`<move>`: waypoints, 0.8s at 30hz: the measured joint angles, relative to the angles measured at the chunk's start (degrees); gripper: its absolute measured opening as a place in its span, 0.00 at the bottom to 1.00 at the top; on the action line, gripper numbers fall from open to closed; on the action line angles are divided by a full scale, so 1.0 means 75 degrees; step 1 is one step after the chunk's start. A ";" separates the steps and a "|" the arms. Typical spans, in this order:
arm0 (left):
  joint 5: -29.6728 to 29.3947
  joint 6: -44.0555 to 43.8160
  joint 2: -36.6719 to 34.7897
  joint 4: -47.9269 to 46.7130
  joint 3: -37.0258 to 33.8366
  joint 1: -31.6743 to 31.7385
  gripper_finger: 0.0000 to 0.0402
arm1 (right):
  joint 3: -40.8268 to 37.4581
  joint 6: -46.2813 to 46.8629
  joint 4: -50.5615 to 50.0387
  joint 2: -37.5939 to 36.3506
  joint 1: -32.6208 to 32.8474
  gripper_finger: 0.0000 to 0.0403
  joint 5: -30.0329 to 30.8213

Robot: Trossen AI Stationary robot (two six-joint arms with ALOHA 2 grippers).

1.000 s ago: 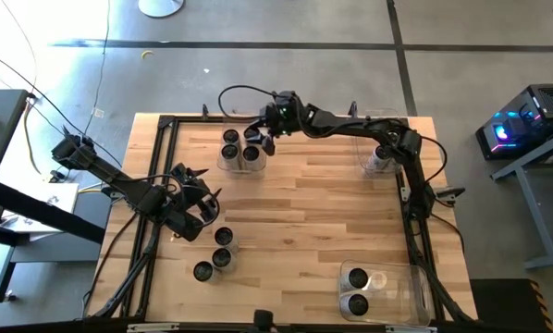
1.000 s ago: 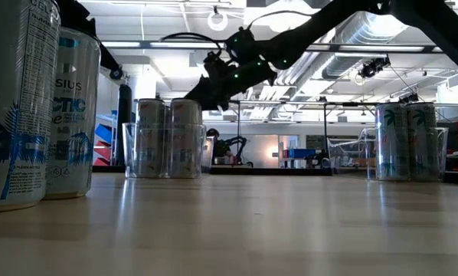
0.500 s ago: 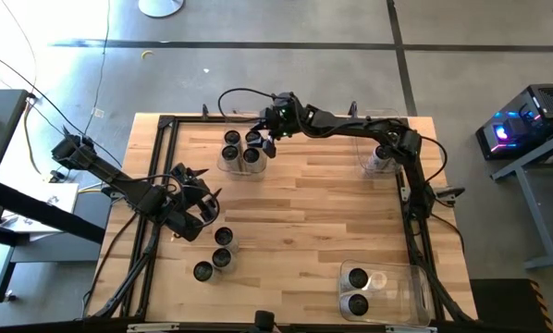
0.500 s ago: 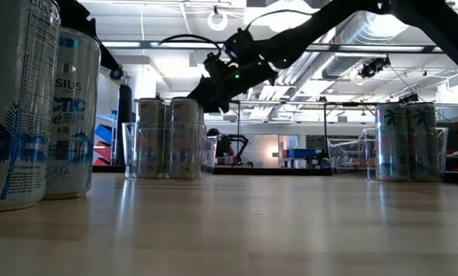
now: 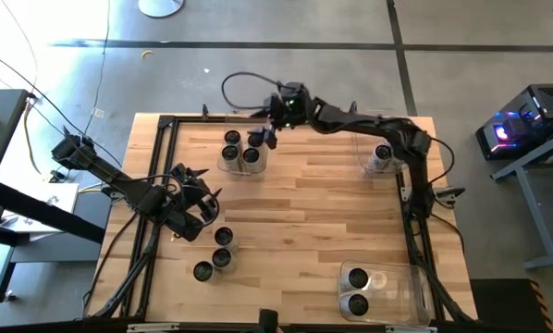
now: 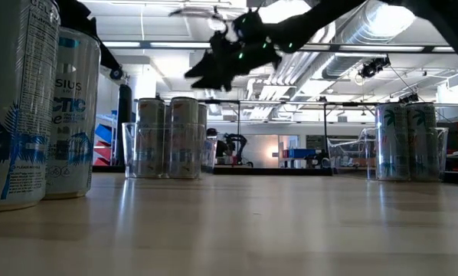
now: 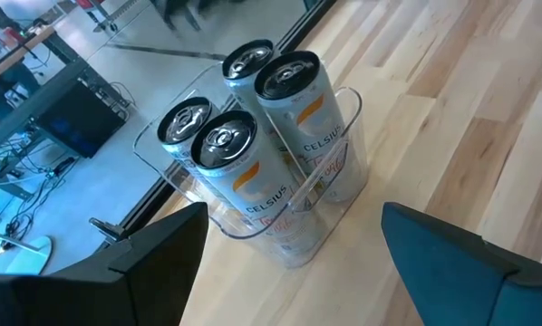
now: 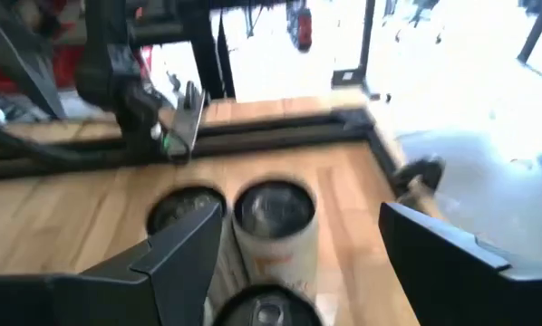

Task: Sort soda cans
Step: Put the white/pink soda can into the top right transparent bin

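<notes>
A: Where is the right gripper (image 5: 265,136) sitting?

B: It is hanging above the clear bin (image 5: 240,154) at the far side of the bench (image 5: 304,213), with its fingers spread apart and nothing between them. In the low view it is floating clear above the can tops.

A: And the cans in that bin?

B: Four cans (image 5: 231,138) are standing upright inside it, dark tops showing from above. The right wrist view is looking down on them.

A: What is the left gripper (image 5: 200,211) doing?

B: It is waiting near the left edge of the bench, fingers wide apart and holding nothing. Its wrist camera is showing four upright cans (image 7: 226,149) packed into that same clear bin (image 7: 343,172).

A: Other cans?

B: Two cans (image 5: 356,289) are standing in a bin (image 5: 401,287) at the near right corner, and more cans are standing at the far right by the right arm.
</notes>
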 joint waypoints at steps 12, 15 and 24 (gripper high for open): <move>-0.0045 -0.0127 0.0001 -0.0002 0.0000 -0.0245 0.81 | 0.0020 -0.0968 -0.4889 -0.2949 0.1894 0.73 0.2980; -0.0149 -0.0144 0.0001 -0.0006 0.0000 -0.0393 0.81 | -0.0117 0.0003 -0.5903 -0.3348 0.2829 0.73 0.3460; 0.0708 -0.0074 -0.0033 -0.0139 0.0000 -0.1563 0.81 | -0.3654 0.1927 -0.1671 -0.3924 0.5095 0.73 0.3322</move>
